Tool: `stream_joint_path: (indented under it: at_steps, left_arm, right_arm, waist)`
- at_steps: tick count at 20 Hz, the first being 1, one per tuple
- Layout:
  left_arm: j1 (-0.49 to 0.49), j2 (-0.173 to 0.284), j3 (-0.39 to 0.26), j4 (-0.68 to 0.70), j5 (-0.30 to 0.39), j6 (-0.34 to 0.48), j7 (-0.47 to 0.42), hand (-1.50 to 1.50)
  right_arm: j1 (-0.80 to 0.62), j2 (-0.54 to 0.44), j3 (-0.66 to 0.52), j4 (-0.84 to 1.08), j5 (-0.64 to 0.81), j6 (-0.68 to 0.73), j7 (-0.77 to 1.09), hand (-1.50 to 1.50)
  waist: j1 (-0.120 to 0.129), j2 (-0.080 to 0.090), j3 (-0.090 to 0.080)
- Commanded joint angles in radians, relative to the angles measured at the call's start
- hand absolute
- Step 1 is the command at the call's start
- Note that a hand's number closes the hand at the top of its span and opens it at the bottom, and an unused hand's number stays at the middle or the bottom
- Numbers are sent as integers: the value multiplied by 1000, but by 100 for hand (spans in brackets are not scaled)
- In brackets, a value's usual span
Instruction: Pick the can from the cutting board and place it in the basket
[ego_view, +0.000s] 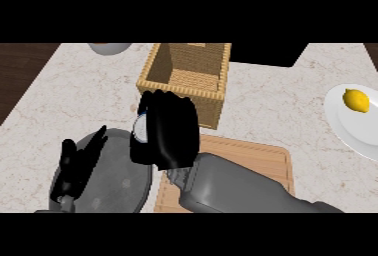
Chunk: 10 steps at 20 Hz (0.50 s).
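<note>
A: Where are we on the can (139, 125)?

B: Off the cutting board (255, 159), as far as we can judge. Our right hand (168, 131) is curled round it, just in front of the basket (181, 75), at its near left corner. Only a sliver of the can shows, pale, at the hand's left edge. The rest is hidden behind the palm and fingers.

A: So pick is done, place is left?

B: That's our read. The can isn't inside the basket yet; it sits short of the near wall and about level with the rim, maybe lower, we can't tell the height from this angle. We judge what's left is: lift over the near wall, move in over the opening, release.

A: Finger state, right hand?

B: Wrapped closed on the can, fingers curled over the top and thumb side round the left. No gap visible.

A: Left hand?

B: Left hand (76, 167) is well left of the basket and nearer to us, over a dark pan (118, 182) beside the board. Fingers straight, relaxed, holding nothing. Resting.

A: Anything else near the basket?

B: A plate (353, 131) with a lemon (357, 100) well off to its right. Out of our path.
</note>
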Motion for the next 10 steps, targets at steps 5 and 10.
stream_joint_path:
  at_steps: [5, 10]
  left_arm:
    - [20, -8, -7, 45, 1, -2, 43, 0]
    - [26, -17, -13, 52, 1, -7, 32, 0]
  right_arm:
    - [-225, 11, -127, 25, 102, -177, 260, 150]
    - [-343, 11, -201, 102, 142, -185, 333, 150]
  waist:
    - [-9, -10, -13]
    - [-19, -4, -15]
